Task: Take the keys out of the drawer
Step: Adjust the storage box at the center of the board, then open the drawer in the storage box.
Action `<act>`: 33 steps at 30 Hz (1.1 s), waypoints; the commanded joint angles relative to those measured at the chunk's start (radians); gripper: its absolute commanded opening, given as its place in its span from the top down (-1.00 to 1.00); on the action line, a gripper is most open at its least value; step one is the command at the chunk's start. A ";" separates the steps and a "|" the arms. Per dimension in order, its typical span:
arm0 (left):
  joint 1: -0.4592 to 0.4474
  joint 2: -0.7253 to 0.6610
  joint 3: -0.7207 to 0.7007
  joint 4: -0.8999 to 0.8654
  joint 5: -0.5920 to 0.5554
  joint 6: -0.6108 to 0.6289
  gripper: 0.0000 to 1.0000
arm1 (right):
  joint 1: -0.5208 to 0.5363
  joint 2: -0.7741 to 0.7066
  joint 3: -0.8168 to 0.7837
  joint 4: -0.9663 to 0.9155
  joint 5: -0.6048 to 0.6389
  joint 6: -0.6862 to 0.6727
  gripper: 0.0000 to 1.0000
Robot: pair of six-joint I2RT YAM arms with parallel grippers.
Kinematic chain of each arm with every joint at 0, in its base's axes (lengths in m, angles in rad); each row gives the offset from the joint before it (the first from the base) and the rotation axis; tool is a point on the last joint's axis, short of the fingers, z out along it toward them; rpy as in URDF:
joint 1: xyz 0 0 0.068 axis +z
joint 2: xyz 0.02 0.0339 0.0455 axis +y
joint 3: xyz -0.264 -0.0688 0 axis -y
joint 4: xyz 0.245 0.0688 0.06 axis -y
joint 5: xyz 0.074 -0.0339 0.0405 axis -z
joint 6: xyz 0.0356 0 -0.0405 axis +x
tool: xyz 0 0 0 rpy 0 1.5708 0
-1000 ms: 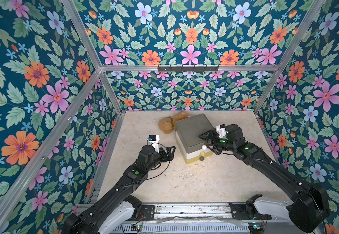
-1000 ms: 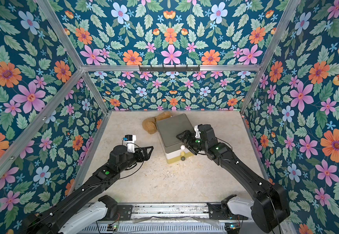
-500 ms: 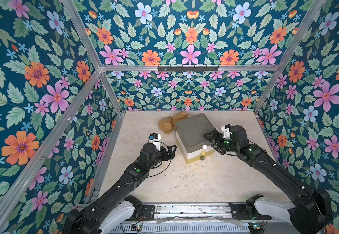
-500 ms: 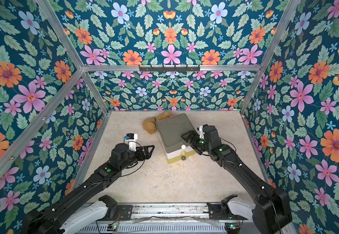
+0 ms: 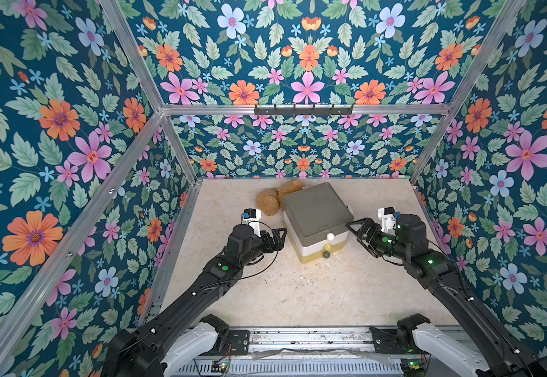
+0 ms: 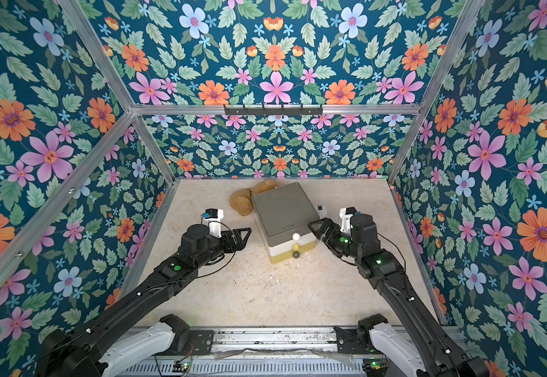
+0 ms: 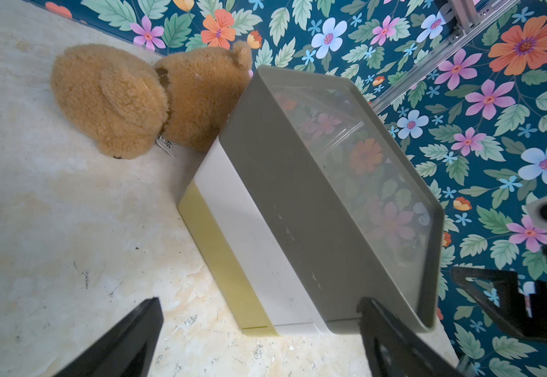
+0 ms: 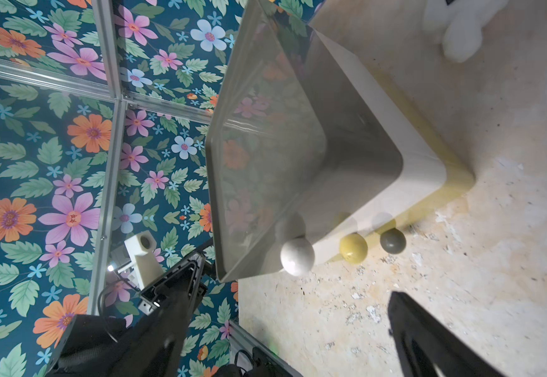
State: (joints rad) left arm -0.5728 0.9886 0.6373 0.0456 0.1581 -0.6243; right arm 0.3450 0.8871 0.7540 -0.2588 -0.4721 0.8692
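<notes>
Keys: not visible, presumably inside the shut drawer unit (image 5: 314,209). Left gripper (image 5: 280,240): jaws wide, empty, unit's side wall just ahead of its fingertips. It looks parked there to brace the unit. Right gripper (image 5: 358,236): wide, empty, white knob (image 8: 297,257) ahead between its fingers, no contact, likely lined up for a pull. Which drawer holds them: can't tell.

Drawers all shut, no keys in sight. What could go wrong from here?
1. The white round knob, yellow round knob and grey round knob sit close together on the small grey, white and yellow drawer unit; the open right end effector might catch the wrong one, or two at once.
2. Nothing visibly anchors the unit, so a pull may drag it unless the open left end effector braces it.
</notes>
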 commanded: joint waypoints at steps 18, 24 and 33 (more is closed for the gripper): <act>0.001 -0.095 -0.067 0.006 0.057 -0.037 -0.99 | 0.020 -0.007 -0.285 0.472 -0.215 0.187 -0.85; 0.001 -0.084 -0.070 0.025 0.056 -0.037 -0.99 | 0.054 0.080 -0.273 0.555 -0.206 0.187 -0.60; 0.001 -0.073 -0.065 0.022 0.056 -0.022 -0.99 | 0.063 0.170 -0.243 0.628 -0.202 0.188 -0.30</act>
State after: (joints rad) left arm -0.5732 0.9138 0.5690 0.0372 0.2100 -0.6548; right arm 0.4057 1.0443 0.4988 0.3042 -0.6796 1.0603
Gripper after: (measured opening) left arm 0.994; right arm 0.657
